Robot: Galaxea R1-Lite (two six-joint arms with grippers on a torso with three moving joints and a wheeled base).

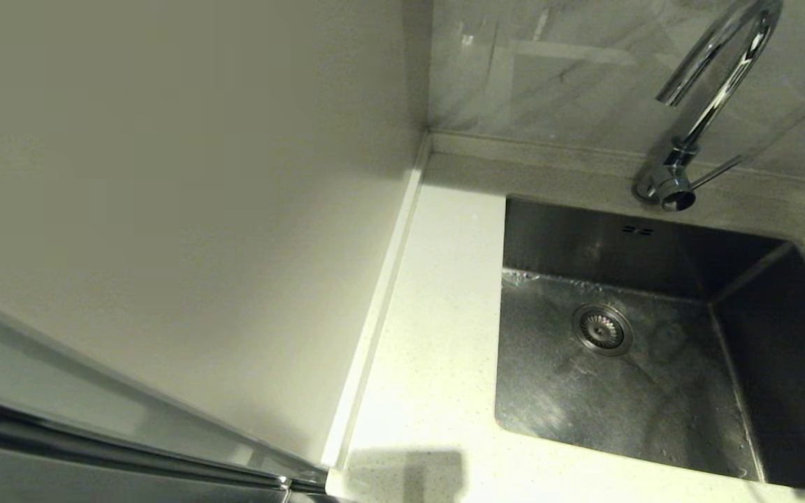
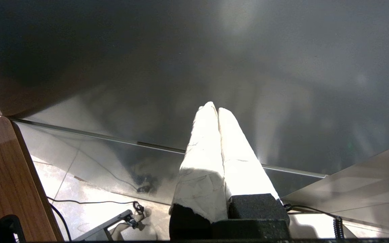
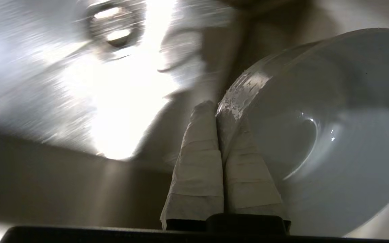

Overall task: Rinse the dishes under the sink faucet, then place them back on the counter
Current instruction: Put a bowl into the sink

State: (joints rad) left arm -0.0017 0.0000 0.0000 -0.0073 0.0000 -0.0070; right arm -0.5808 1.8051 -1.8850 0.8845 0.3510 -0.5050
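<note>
A pale blue-grey bowl (image 3: 319,135) is held by its rim in the right wrist view. The rim is pinched between the two wrapped fingers (image 3: 198,168) of the right gripper (image 3: 217,108), which are pressed almost together, with only the thin wall between them. The bowl sits just to one side of the fingers and is tipped, so its inside can be seen. Small wet drops are seen on the rim right at the fingertips.

The bowl looks hard and smooth, and it is judged to be light. It could break if it were dropped, and a wet rim is likely to be slippery. The rim is the best place to hold, with one finger inside and one outside, as is done now. A firm and steady pinch will be needed.

Beyond the fingers, a shiny blurred metal surface is seen, most likely the sink (image 1: 654,391), but this cannot be told for sure. In the head view, the faucet (image 1: 706,105) and counter (image 1: 437,335) are seen, but no bowl and no arm.

The left gripper (image 2: 217,108) is parked away from the work, with its fingers pressed together and nothing held.
</note>
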